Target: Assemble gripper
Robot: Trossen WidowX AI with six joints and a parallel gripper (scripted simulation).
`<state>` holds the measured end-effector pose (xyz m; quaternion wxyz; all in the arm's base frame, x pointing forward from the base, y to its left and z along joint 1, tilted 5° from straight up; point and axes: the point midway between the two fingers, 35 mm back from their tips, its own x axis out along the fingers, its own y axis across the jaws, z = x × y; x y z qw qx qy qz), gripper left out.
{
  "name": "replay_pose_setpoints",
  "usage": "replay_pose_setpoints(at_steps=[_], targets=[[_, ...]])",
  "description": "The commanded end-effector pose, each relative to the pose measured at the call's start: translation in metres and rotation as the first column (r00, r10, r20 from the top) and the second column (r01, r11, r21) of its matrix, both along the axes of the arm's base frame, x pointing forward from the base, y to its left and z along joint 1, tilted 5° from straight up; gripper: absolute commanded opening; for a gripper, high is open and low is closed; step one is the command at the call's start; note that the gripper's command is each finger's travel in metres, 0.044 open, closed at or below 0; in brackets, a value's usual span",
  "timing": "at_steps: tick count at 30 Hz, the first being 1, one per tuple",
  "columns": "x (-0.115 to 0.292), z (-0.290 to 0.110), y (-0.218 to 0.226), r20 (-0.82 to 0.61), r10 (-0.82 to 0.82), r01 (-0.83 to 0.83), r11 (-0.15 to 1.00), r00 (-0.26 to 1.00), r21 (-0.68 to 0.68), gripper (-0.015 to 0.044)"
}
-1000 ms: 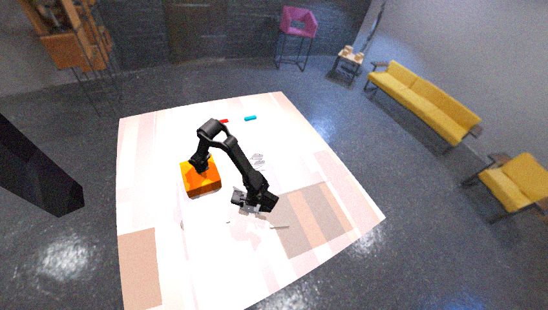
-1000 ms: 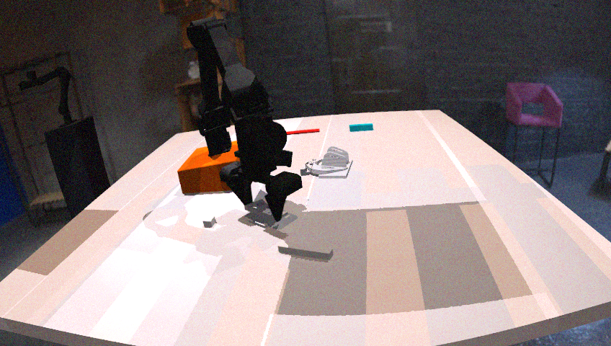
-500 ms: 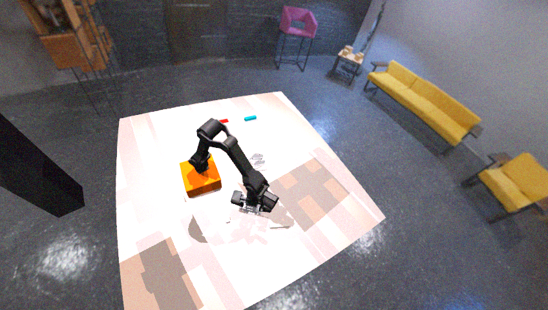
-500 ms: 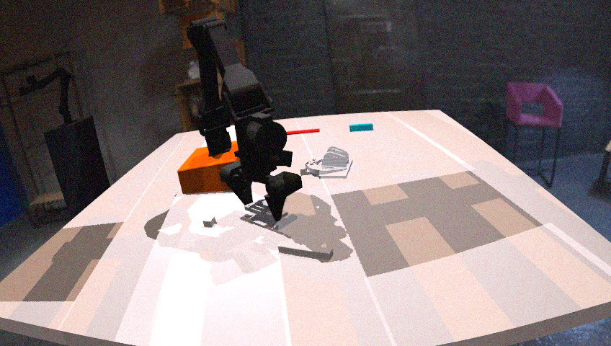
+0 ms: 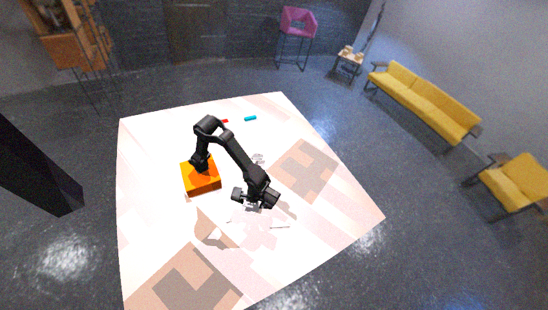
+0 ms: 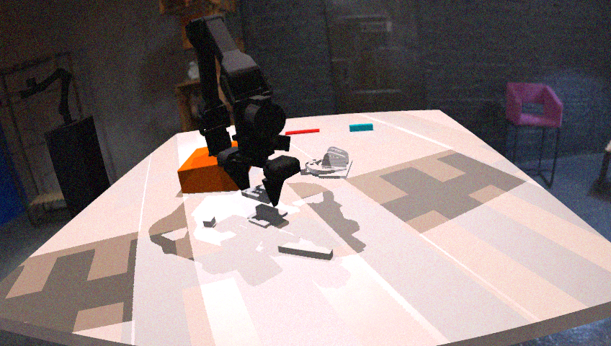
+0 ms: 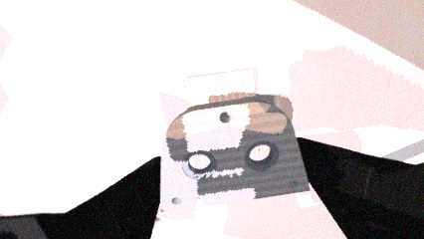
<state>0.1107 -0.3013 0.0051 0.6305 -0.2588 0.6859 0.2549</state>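
My gripper is shut on the grey housing plate, one finger at each side edge. The plate has two large round holes and a curved far edge. It is above and apart from a low grey stand with an upright block; the block's ribbed part also shows past the plate in the wrist view. The gripper base with the jaws stands farther back, with a rounded grey piece rising at its right. Whether the gear teeth mesh is too small to tell.
A small grey block and a long grey bar lie on the near side of the stand. An orange block is under the arm's base. A red bar and a teal block lie at the back.
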Motion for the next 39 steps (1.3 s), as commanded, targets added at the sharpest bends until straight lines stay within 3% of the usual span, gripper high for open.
replay_pose_setpoints(at_steps=[1,8,21,39], targets=[[0.002,0.019,-0.003,0.005,-0.003,0.003,1.0,1.0,-0.017,0.0351],[0.003,0.04,0.0,0.004,-0.002,0.002,1.0,1.0,-0.017,0.0351],[0.003,0.04,0.0,0.004,-0.004,0.004,1.0,1.0,-0.017,0.0351],[0.049,0.037,0.035,0.025,-0.211,0.212,0.977,0.977,-0.024,0.0351]])
